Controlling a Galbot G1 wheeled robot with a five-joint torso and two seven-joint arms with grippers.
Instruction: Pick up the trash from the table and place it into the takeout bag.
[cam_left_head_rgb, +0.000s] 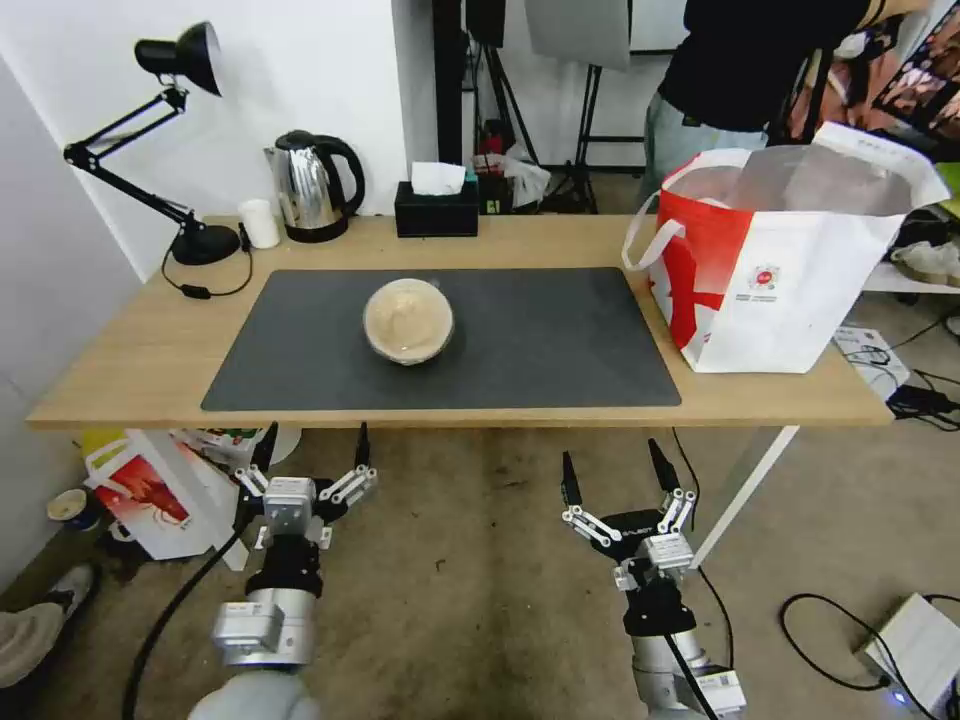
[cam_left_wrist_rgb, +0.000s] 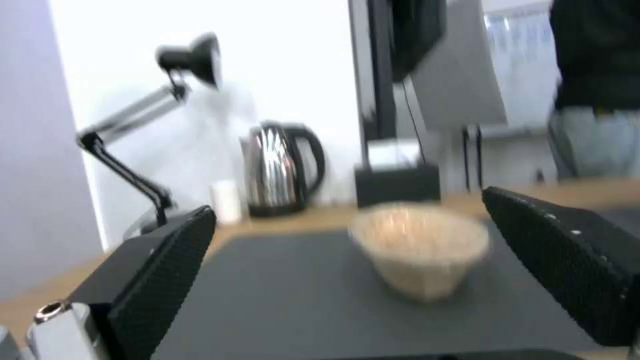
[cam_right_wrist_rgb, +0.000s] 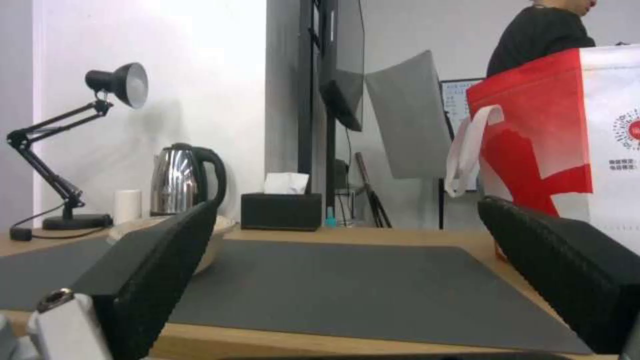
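The round clear-lidded container (cam_left_head_rgb: 408, 320) sits upright on the dark grey mat (cam_left_head_rgb: 560, 340), left of the mat's middle, with bare mat all round it. Its beige-brown contents show through the lid. The mat lies on the light-wood table (cam_left_head_rgb: 130, 365), and the takeout bag (cam_left_head_rgb: 775, 255) stands at the table's right end, just off the mat's right edge, its mouth open and its silver lining showing; one white loop handle hangs over the side facing the mat. The container and the bag are well apart.

Both arms are low, in front of the table's near edge and clear of everything on it. The left gripper (cam_left_head_rgb: 312, 447) has its fingers spread wide, empty, pointing up toward the table edge below the mat's left part. In the left wrist view the container (cam_left_wrist_rgb: 419, 247) stands between the two dark pads (cam_left_wrist_rgb: 163, 265) but farther off, not touched. The right gripper (cam_left_head_rgb: 615, 470) is likewise spread and holds nothing, below the mat's right part; from its wrist the bag (cam_right_wrist_rgb: 573, 135) rises at one side.

Along the back of the table (away from the robot) stand a black desk lamp (cam_left_head_rgb: 165, 130), a small white cup (cam_left_head_rgb: 261, 223), a steel kettle (cam_left_head_rgb: 312, 187) and a black tissue box (cam_left_head_rgb: 437, 205)
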